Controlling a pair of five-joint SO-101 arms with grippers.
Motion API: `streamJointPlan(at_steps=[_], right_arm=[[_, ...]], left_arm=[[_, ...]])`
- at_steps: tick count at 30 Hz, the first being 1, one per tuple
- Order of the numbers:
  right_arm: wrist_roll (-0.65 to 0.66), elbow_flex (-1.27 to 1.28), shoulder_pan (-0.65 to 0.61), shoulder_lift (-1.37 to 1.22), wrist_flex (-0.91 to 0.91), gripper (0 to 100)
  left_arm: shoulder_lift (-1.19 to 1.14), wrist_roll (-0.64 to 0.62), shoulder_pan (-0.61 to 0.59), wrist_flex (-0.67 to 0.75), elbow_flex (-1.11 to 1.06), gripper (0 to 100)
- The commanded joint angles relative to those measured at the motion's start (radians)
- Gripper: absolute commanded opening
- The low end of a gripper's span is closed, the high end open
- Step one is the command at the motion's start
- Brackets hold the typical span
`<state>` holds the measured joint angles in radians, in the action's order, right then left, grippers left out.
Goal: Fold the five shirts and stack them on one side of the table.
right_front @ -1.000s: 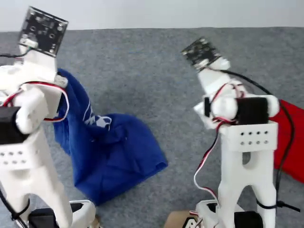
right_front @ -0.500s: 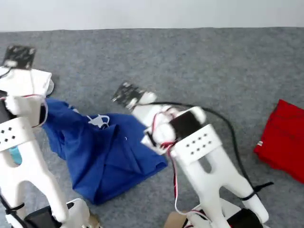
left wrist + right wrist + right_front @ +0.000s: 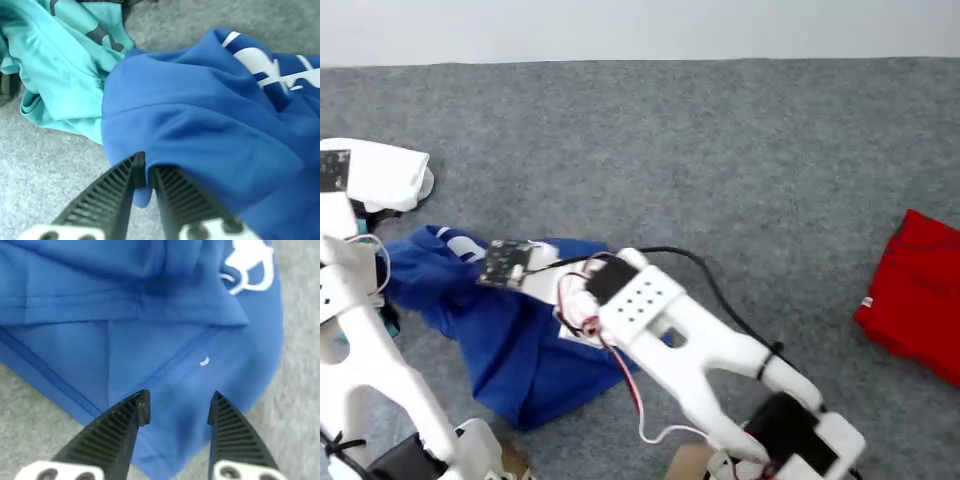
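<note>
A crumpled blue shirt with white print lies at the table's left front. My left gripper is shut on a folded edge of the blue shirt, next to a teal shirt. My right arm stretches across from the right, low over the shirt's middle. Its gripper is open just above the blue shirt's hem, with nothing between the fingers. A folded red shirt lies at the table's right edge.
Grey carpet-like table surface runs wide and bare behind and to the right of the blue shirt. The left arm's white body stands at the front left, and the right arm's base at the front centre.
The right arm swung from upright over to the left and down onto the blue shirt. The left arm dropped and pulled the shirt's raised edge down and leftward.
</note>
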<state>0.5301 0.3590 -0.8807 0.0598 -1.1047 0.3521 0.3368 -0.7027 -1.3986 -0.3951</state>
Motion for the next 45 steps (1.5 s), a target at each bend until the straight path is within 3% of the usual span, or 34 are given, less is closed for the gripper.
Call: streamJointPlan(at_steps=[1, 16, 34, 41, 45], right_arm=[[0.043, -0.114, -0.027, -0.059, 0.018, 19.9], [0.051, -0.387, -0.120, -0.355, 0.010, 19.9], [0.051, -0.532, -0.122, -0.585, 0.010, 19.6], [0.052, -0.572, -0.117, -0.610, 0.008, 0.8], [0.052, -0.658, -0.094, -0.610, -0.076, 1.0]], left_arm=[[0.011, 0.009, -0.020, 0.054, -0.019, 0], [0.011, 0.009, -0.017, 0.138, -0.048, 0], [0.005, 0.009, -0.018, 0.138, -0.050, 0], [0.003, 0.011, -0.020, 0.138, -0.050, 0], [0.003, 0.011, -0.020, 0.138, -0.050, 0]])
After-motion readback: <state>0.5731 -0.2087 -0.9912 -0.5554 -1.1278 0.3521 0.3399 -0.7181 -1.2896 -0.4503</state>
